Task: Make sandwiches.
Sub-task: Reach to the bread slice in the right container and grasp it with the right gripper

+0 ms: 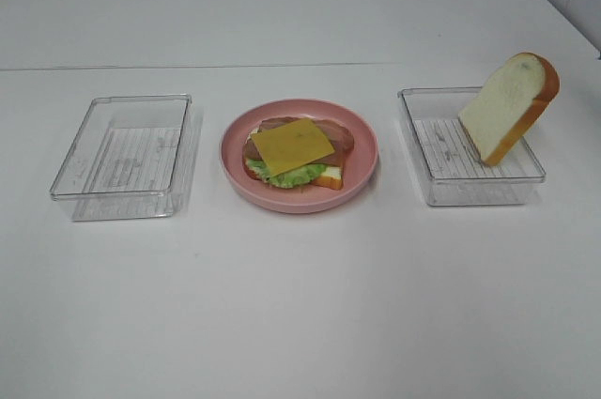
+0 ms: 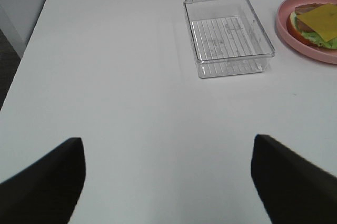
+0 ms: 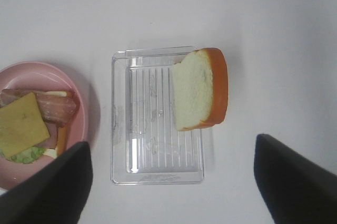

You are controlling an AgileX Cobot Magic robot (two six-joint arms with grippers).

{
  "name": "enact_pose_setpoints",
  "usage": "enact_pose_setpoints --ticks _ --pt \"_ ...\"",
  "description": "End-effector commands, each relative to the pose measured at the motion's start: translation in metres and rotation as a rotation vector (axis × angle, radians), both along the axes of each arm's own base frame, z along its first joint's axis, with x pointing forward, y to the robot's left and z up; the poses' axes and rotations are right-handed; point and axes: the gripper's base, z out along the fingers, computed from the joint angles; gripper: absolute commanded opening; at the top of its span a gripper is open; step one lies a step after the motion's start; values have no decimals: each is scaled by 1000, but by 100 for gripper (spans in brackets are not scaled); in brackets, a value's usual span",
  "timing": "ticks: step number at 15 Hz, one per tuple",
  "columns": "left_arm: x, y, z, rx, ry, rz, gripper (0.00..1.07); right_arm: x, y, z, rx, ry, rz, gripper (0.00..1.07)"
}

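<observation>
Centre of worktop (image 1: 300, 305): pink plate (image 1: 362, 183) carrying the open-faced stack (image 1: 296, 152), cheese slice (image 1: 292, 145) uppermost, awaiting its lid. Right tray (image 1: 474, 188): last bread slice (image 1: 507, 106) propped against the far-right wall, its edge raised, likely easing pickup. Left tray (image 1: 122, 150) empty; left pincer (image 2: 168, 182) and right pincer (image 3: 171, 182) both released, holding nothing.

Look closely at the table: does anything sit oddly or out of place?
Yes. The bread slice in the right tray does not lie flat: it is propped on edge, tilted against the tray's far corner and sticking above the rim. The open stack on the plate looks tidy.
</observation>
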Motion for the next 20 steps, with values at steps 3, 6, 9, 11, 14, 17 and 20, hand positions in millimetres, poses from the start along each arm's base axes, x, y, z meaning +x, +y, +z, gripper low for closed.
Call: enact_pose_setpoints --ticks 3,6,9,11,14,17,20 --pt "-2 0 0 -5 -17 -1 79 29 -22 -41 91 47 -9 82" --pt "-2 0 0 -5 -17 -1 79 52 -28 -88 86 147 -20 82" --pt "-2 0 0 -5 -17 -1 79 69 -37 -131 64 220 -28 82" --pt "-2 0 0 -5 -17 -1 79 72 -46 -141 71 232 -51 82" --pt "-2 0 0 -5 -17 -1 79 74 -69 -156 147 247 -83 82" --pt "-2 0 0 -5 -17 -1 79 79 -68 -171 197 269 -63 82" --pt "-2 0 0 -5 -17 -1 79 83 -66 -188 221 290 -48 82"
